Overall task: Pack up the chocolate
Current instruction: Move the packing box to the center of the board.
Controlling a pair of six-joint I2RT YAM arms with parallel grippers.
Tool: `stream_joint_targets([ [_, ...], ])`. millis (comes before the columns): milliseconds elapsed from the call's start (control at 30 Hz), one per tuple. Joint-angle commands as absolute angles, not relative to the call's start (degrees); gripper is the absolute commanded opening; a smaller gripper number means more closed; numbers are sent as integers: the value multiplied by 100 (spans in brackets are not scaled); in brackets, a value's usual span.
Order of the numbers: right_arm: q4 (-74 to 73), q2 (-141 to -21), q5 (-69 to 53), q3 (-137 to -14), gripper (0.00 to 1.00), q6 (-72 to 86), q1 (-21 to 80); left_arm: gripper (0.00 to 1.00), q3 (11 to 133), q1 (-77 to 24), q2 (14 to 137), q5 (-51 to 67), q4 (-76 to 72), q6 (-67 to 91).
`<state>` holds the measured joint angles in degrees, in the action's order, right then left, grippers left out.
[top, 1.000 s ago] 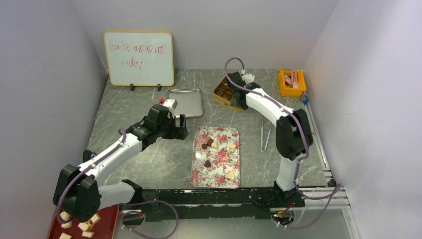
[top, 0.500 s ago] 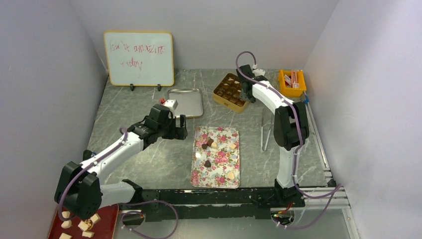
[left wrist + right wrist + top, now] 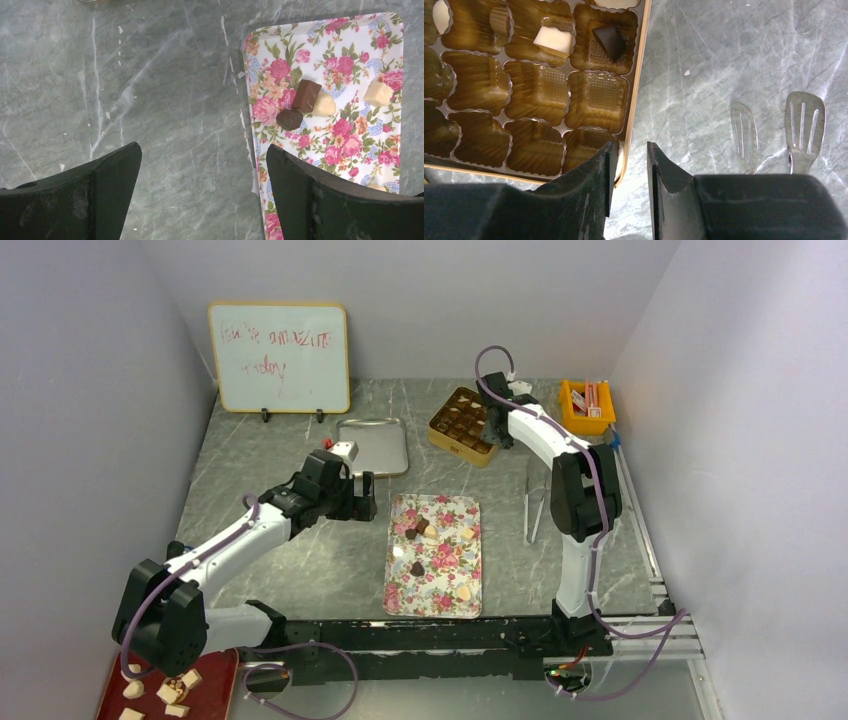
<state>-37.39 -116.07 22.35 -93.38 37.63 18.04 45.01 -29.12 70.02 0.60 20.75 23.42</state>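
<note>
**Right arm swings off the box; most of the chocolate is still on the tray**

A second ago the right arm reached over the chocolate box [image 3: 636, 85] at the far edge of the marble table [image 3: 150, 75] and hid part of it. It has since swung to the box's right edge and stayed there, so more of the compartments show. The right gripper [image 3: 629, 147] hangs with its jaws drawn near, a narrow gap between them straddling the gold rim. Whether they pinch it I cannot tell; no sweet is between them.

Two pieces, one cream [image 3: 553, 40] and one dark [image 3: 609, 41], sit in compartments by the right rim; those nearer are empty.

The left gripper [image 3: 202, 150] has barely moved. It is spread wide and empty over the table, beside the floral tray's [image 3: 350, 145] left edge, where the remaining chocolate [image 3: 306, 96] lies. Packing looks far from finished.
</note>
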Motion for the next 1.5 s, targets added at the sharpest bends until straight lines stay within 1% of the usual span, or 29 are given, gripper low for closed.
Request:
stream_joint_targets([
  [0, -3558, -11623, 2172, -9368, 32, 3710, 1767, 100, 4726, -2927, 7040, 29, 1933, 2377],
  [600, -3461, -11836, 1997, -9193, 31, 3659, 1759, 100, 4702, -2927, 7097, 9, 1901, 2400],
  [700, -3443, -11861, 1973, -9146, 28, 3596, 1754, 100, 4696, -2922, 7120, 9, 1890, 2408],
  [867, -3439, -11931, 1938, -9130, 20, 3442, 1715, 100, 4663, -2927, 7138, 9, 1848, 2426],
  [1033, -3527, -11979, 1959, -9174, 16, 3180, 1696, 100, 4650, -2921, 7171, 9, 1787, 2456],
  [1233, -3515, -11895, 1885, -9064, 13, 2741, 1696, 100, 4597, -2924, 7195, 56, 1681, 2509],
  [1467, -3508, -11664, 1800, -8842, 12, 2278, 1694, 100, 4579, -2927, 7215, 121, 1561, 2564],
])
